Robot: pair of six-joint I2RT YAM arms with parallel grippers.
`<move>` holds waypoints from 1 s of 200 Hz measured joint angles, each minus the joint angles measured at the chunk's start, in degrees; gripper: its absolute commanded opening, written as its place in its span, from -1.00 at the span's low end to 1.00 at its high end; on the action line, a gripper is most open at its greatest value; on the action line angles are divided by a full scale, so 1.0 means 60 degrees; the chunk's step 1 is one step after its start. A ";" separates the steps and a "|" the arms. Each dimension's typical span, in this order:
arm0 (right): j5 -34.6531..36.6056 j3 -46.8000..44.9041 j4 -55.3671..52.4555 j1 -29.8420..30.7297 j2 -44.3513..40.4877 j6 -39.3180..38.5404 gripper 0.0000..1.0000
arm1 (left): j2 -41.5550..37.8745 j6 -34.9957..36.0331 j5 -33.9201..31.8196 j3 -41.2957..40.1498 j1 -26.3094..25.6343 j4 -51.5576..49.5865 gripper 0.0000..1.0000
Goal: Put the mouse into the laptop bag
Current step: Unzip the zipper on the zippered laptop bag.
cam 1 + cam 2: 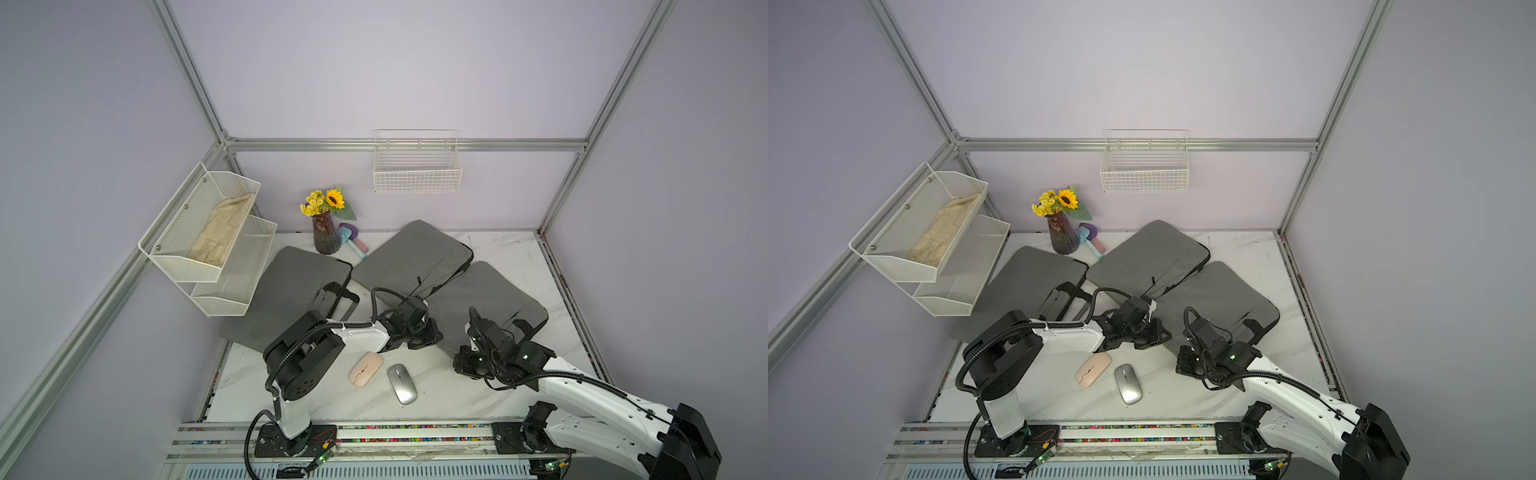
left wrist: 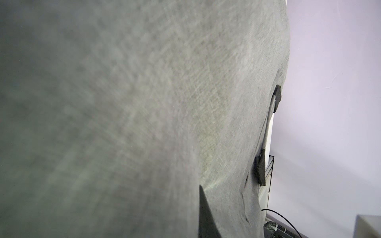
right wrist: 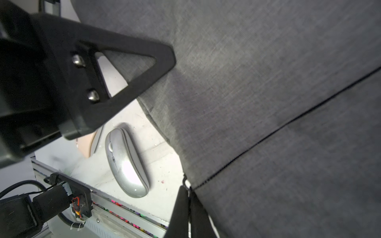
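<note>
Left jaws: my left gripper (image 1: 432, 336) sits at the near edge of the laptop bag (image 1: 488, 297). Grey cloth fills its camera, so I cannot tell whether it pinches anything.
Right jaws: my right gripper (image 3: 186, 191) has its fingers pressed together at the end of the bag's dark seam. I cannot tell if cloth is caught.
Silver mouse (image 1: 402, 383): on the table (image 1: 478, 399), outside the bag, nearer my base than both jaws and apart from each.
Pink mouse (image 1: 365, 369): just beside the silver one, farther from the left jaws.
Grey bags (image 1: 291, 291): two more lie beyond the left jaws.
</note>
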 measured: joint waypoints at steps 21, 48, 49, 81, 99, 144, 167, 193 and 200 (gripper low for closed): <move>-0.0066 0.0076 -0.0087 0.0000 -0.0266 -0.0182 -1.00 | -0.0226 0.0022 0.0018 0.0047 0.0040 -0.0277 -1.00; -0.0164 0.0259 -0.0306 0.0000 -0.0656 -0.0335 -1.00 | -0.0594 0.0036 -0.0120 0.0106 0.0036 -0.0634 -1.00; -0.0164 0.0266 -0.0306 0.0000 -0.0667 -0.0339 -1.00 | -0.0608 0.0036 -0.0127 0.0109 0.0033 -0.0645 -1.00; -0.0248 0.0415 -0.0463 0.0000 -0.1206 -0.0372 -1.00 | -0.0958 0.0262 -0.0798 0.0532 -0.0208 -0.1282 -1.00; -0.0317 0.0412 -0.0404 -0.0004 -0.1344 -0.0364 -1.00 | -0.1096 0.0503 -0.1504 0.0878 -0.0437 -0.1745 -1.00; -0.0175 0.0091 -0.0153 -0.0004 -0.0896 -0.0102 -1.00 | -0.1140 0.1195 -0.3468 0.0973 -0.0790 -0.2044 -1.00; 0.0109 -0.0240 0.0138 -0.0018 -0.0903 0.0215 -1.00 | -0.0798 0.1333 -0.3971 0.0892 -0.0801 -0.1268 -1.00; 0.0200 -0.1035 0.0943 -0.0047 -0.0576 0.0554 -1.00 | -0.0277 0.1344 -0.4353 0.0503 -0.0896 -0.0244 -1.00; 0.0204 -0.1158 0.1075 -0.0047 -0.0350 0.0616 -1.00 | -0.0113 0.1344 -0.4470 0.0470 -0.0947 -0.0120 -1.00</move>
